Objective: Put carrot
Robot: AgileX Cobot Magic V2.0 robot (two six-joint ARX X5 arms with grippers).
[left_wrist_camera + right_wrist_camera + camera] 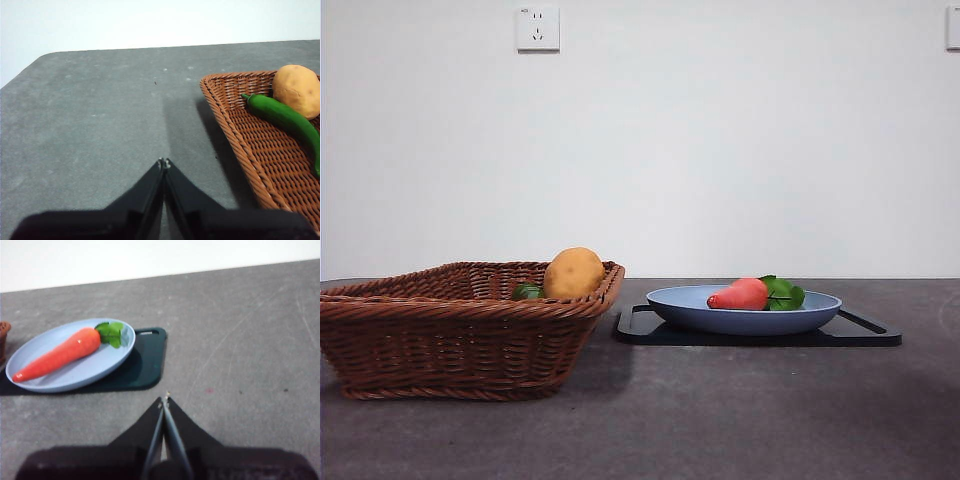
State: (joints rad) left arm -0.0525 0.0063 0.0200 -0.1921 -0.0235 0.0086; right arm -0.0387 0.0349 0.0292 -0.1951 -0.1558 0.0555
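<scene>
The orange-red carrot (740, 294) (57, 355) with green leaves lies on a blue plate (690, 310) (85, 372), which rests on a black tray (860, 332) (145, 365). My right gripper (164, 401) is shut and holds nothing, hovering over bare table beside the tray, apart from the carrot. Over the grey table beside the wicker basket (460, 330) (250, 145), my left gripper (164, 162) is shut and holds nothing too. Neither arm shows in the front view.
The basket holds a yellowish potato (573, 272) (298, 90) and a green pepper (285, 117) (527, 291). A white wall with a socket (538, 28) stands behind the table.
</scene>
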